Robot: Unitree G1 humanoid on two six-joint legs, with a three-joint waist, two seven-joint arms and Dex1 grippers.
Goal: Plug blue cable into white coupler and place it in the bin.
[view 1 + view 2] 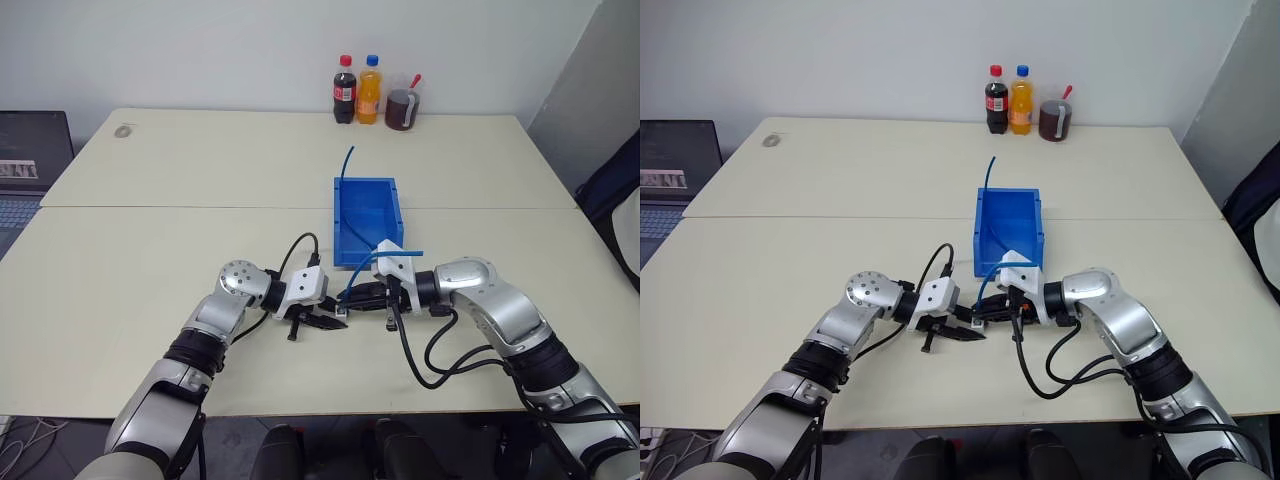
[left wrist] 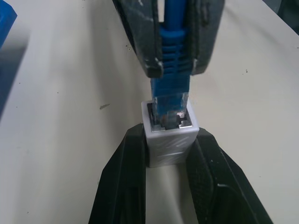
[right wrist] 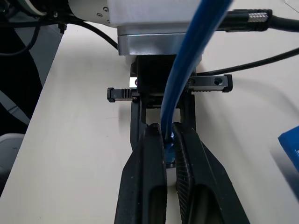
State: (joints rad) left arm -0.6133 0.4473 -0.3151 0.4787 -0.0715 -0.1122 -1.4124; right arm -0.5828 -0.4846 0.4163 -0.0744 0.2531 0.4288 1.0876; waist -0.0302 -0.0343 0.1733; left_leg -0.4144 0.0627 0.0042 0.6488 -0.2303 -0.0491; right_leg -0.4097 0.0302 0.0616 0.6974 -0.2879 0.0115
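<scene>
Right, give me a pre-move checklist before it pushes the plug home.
1. Left gripper clamped on the white coupler: ok.
2. Right gripper clamped on the blue cable just behind its plug: ok.
3. Plug tip lined up with the coupler's socket and entering it: ok.
4. Plug fully seated: not ok, much of the clear plug is outside.
5. Latch clicked: cannot tell.
6. Bin close behind both grippers, open side up: ok.
</scene>
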